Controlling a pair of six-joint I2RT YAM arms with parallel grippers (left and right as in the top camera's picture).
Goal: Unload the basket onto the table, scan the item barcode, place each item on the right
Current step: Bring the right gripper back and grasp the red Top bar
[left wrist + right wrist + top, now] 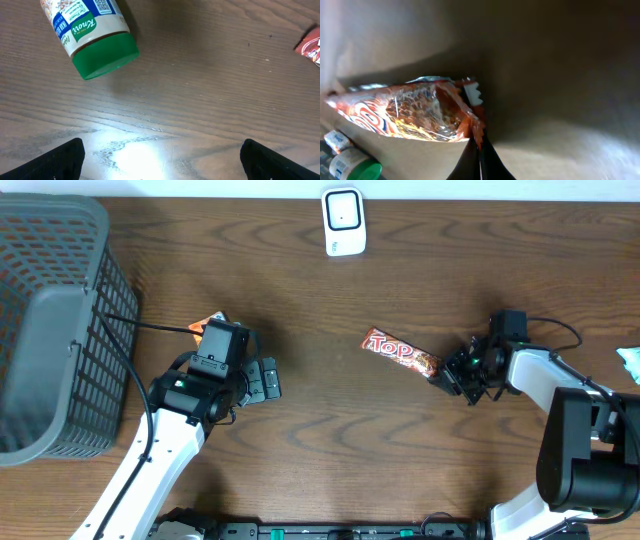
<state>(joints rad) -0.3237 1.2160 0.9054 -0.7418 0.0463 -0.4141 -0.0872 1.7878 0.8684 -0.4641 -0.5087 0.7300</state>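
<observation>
Bar (400,352) — red-orange wrapper, white "Top" lettering — is lying on the table (330,430), slanting down-right, its crimped right end being clamped. White scanner (343,222) is sitting at the far edge, well apart.

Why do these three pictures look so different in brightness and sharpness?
Overhead view: even light, all sharp. Left wrist view: a bright glare patch on the table washes out the wood grain; the jar is crisp. Right wrist view: dim and shadowy, the shiny snack bar so close it looks soft.
</observation>
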